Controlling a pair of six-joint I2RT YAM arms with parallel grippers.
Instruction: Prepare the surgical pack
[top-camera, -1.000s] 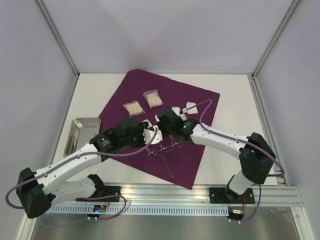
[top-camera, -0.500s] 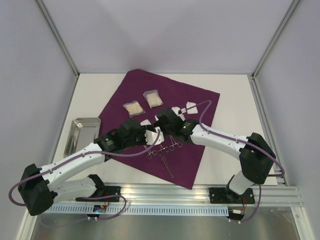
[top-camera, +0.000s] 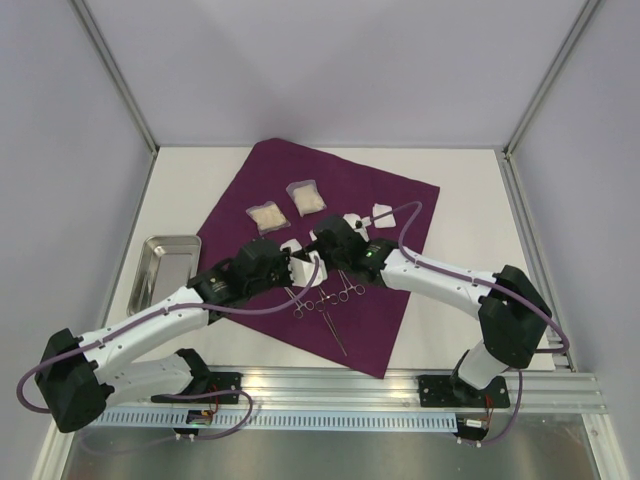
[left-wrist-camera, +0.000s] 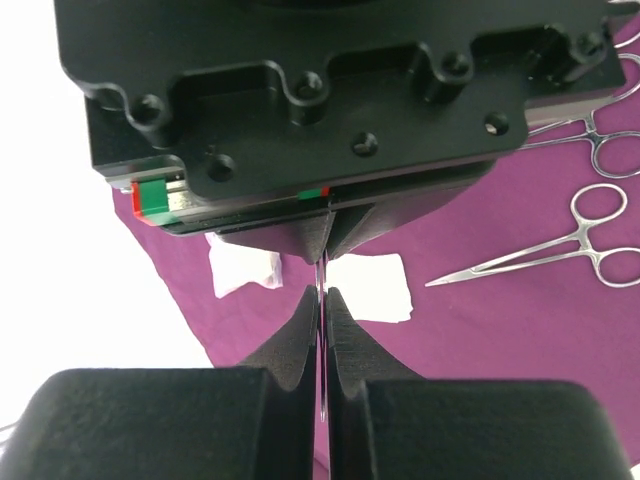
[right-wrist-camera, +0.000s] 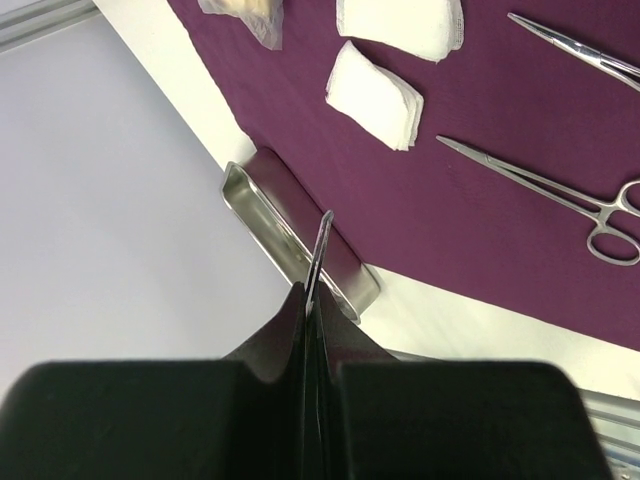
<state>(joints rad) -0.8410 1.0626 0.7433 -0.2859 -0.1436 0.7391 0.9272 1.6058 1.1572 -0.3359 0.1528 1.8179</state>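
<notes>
The surgical pack is a plum-purple drape (top-camera: 370, 195) spread flat as a big sheet on the table. Above its middle my two grippers meet tip to tip. My right gripper (right-wrist-camera: 311, 290) is shut on a thin metal instrument (right-wrist-camera: 320, 245), seen edge-on and sticking out past its fingertips. My left gripper (left-wrist-camera: 321, 298) is shut on the same thin metal instrument (left-wrist-camera: 321, 275), which runs from its pads up into the right gripper's black body. In the top view the left gripper (top-camera: 296, 263) and right gripper (top-camera: 313, 250) nearly touch.
On the drape lie two gauze packets (top-camera: 268, 216), white gauze pads (top-camera: 352, 222) and ring-handled forceps (top-camera: 325, 297), with a long instrument (top-camera: 337, 335) nearer me. A steel tray (top-camera: 160, 265) stands on the table left of the drape.
My left gripper has moved right toward the right gripper and gone from open to shut on the instrument. The right arm has barely moved.
</notes>
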